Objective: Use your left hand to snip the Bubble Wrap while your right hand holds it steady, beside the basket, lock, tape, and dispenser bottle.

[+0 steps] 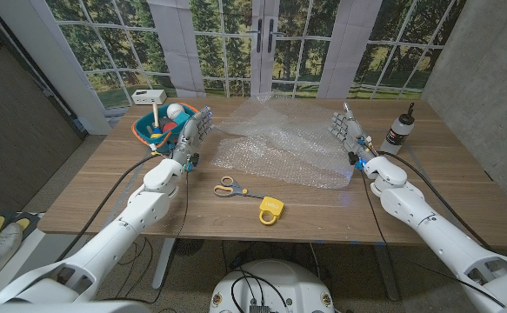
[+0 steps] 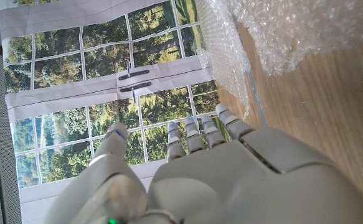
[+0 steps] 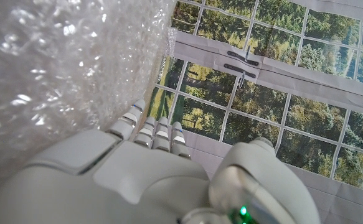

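Both your robot hands wait empty beside the Bubble Wrap (image 1: 275, 148).
Your left robot hand (image 1: 192, 136) and right robot hand (image 1: 347, 129) stand fingers apart; scissors (image 1: 231, 187) lie untouched on the bench (image 1: 105, 187).

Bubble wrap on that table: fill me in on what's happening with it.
Nothing is cut yet. The bubble wrap lies spread on the table between the two raised hands. The left hand and right hand are both open and hold nothing. The scissors lie untouched in front of the wrap, beside a yellow lock.
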### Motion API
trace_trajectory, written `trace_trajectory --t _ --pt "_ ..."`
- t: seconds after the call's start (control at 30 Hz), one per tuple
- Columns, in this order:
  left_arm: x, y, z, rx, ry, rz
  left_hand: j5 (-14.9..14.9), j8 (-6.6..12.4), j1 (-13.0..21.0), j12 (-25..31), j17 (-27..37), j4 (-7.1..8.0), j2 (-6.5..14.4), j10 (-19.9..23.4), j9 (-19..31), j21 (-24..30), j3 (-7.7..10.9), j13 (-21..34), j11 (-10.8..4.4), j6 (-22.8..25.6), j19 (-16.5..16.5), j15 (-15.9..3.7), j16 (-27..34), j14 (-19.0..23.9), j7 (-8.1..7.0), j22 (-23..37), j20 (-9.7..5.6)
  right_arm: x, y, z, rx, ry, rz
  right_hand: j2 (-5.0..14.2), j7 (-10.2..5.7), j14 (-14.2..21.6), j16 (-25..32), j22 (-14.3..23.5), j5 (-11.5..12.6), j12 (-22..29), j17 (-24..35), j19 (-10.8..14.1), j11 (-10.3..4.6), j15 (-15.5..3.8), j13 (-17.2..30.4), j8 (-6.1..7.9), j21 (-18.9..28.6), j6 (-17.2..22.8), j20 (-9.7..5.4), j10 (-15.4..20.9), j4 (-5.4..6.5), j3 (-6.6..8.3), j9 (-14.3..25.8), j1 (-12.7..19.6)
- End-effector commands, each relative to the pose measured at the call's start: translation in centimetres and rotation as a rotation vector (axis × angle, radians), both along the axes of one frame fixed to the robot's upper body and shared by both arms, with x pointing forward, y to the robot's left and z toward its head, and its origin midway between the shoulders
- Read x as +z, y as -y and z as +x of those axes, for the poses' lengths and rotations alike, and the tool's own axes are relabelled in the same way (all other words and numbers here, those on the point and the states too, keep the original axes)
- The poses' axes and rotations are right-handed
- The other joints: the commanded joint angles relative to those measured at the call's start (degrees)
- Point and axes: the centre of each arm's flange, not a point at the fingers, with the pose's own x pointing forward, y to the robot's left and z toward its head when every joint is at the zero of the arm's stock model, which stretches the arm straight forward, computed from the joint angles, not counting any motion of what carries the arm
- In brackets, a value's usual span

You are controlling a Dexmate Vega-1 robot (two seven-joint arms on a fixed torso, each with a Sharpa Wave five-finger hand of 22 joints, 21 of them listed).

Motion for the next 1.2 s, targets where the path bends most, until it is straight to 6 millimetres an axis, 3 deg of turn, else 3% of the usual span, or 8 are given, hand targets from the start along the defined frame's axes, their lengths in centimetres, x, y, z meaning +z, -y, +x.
trace_trajectory --t 0.03,0.53,0.87,1.2 --pt "0.3 -0.3 -0.8 0.013 0.071 0.062 0.2 0.02 0.6 0.5 0.1 -0.50 -0.5 0.8 0.2 0.2 -0.10 0.1 -0.33 -0.2 0.6 -3.28 0.6 0.7 0.57 0.1 -0.43 0.2 0.5 -0.1 0.010 0.022 -0.014 -0.02 -0.21 0.1 0.2 0.3 0.1 0.2 0.1 -0.2 -0.13 0.30 0.3 0.29 0.0 0.3 0.22 0.4 -0.23 -0.19 0.1 0.5" --pt "0.3 -1.0 -1.9 0.065 0.120 0.105 0.2 0.19 1.0 0.8 0.1 -0.82 -1.0 1.8 0.1 -0.1 -0.37 0.1 -1.02 0.4 0.9 -3.99 0.6 1.3 0.61 0.0 -0.89 0.0 0.6 -1.0 0.000 0.033 -0.036 -0.06 -0.64 0.1 0.1 0.3 -0.2 0.2 0.1 -1.1 -0.54 -0.18 0.3 0.35 -0.2 0.4 -0.10 0.4 -0.54 -0.13 0.1 1.0" --pt "0.5 -0.7 -2.2 0.069 0.150 0.144 0.2 0.25 1.3 0.9 0.1 -0.97 -1.3 2.4 0.1 -0.2 -0.48 0.1 -1.31 0.8 1.1 -4.25 0.7 1.6 0.54 0.0 -1.06 -0.2 0.0 -1.7 0.005 0.050 -0.043 -0.09 -1.62 -1.1 -0.3 0.2 -0.5 -0.1 -0.1 -2.1 -1.18 -1.32 0.3 0.16 -0.3 0.0 -0.35 -0.3 -1.09 0.08 0.1 1.8" --pt "0.1 0.0 -3.2 0.056 0.191 0.153 0.3 0.35 1.7 1.2 0.1 -1.11 -1.4 3.3 0.1 -0.3 -0.54 0.1 -1.66 1.3 1.4 -4.53 0.7 2.1 0.84 0.0 -1.30 -0.6 0.7 -2.4 -0.012 0.072 -0.047 -0.18 -2.15 -1.9 -0.5 0.2 -0.7 -0.2 -0.1 -2.8 -1.72 -1.96 0.3 0.05 -0.4 -0.4 -0.56 -1.0 -1.50 0.19 0.1 2.4"
